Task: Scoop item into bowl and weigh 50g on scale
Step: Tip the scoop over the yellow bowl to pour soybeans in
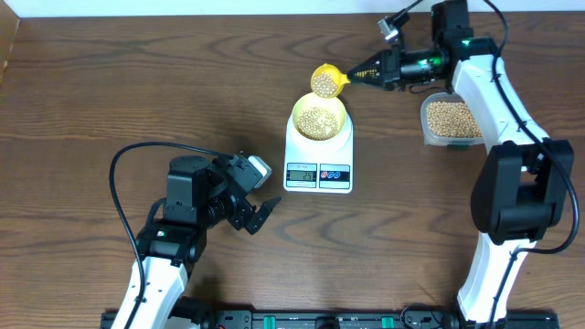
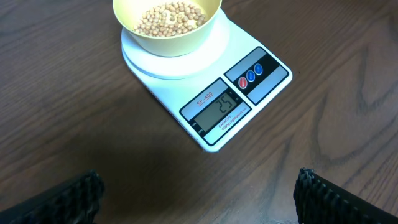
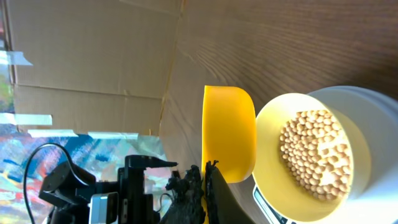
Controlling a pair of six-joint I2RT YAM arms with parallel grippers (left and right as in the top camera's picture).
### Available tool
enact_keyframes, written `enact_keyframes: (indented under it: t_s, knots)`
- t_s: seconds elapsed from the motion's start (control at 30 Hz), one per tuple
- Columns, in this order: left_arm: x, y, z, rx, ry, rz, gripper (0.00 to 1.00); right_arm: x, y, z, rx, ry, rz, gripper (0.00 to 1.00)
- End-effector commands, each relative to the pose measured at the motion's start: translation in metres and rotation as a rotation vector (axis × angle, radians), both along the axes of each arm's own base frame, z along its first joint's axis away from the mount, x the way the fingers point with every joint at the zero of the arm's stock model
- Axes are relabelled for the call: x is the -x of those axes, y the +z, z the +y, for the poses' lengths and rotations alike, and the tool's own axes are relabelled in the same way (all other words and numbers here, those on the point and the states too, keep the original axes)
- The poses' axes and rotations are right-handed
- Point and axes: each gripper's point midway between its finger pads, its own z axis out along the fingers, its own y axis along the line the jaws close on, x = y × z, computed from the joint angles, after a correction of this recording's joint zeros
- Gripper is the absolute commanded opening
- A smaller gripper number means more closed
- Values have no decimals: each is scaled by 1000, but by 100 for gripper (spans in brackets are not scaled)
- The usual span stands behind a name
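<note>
Your right end effector (image 1: 369, 68) is clamped on the handle of a yellow scoop (image 1: 326, 80), which sits just ahead of it, loaded with beans (image 1: 322, 84). Just beyond and below the scoop's lip, the pale bowl (image 1: 319, 119) stands on the scale (image 1: 318, 175), partly filled. The display seems to read 25. Tip too fast and the load likely overshoots fifty, or beans bounce over the rim onto the counter (image 1: 110, 73). Far across, your left end effector (image 1: 260, 213) hangs open, idle.
</note>
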Motion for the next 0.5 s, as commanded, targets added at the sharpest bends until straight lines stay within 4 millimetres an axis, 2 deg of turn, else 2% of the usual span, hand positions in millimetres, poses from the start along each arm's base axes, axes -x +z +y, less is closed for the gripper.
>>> enact_keyframes:
  t_s: [0.0,0.27,0.47]
  knots:
    - [-3,6,2,-2,12,-18,99,1,-3,6,10,2,22,1]
    - [-3,6,2,-2,12,-18,99,-1,-16,9,104,-26,15,1]
    - [-3,6,2,-2,12,-18,99,4,-27,20,216,-14,-15,2]
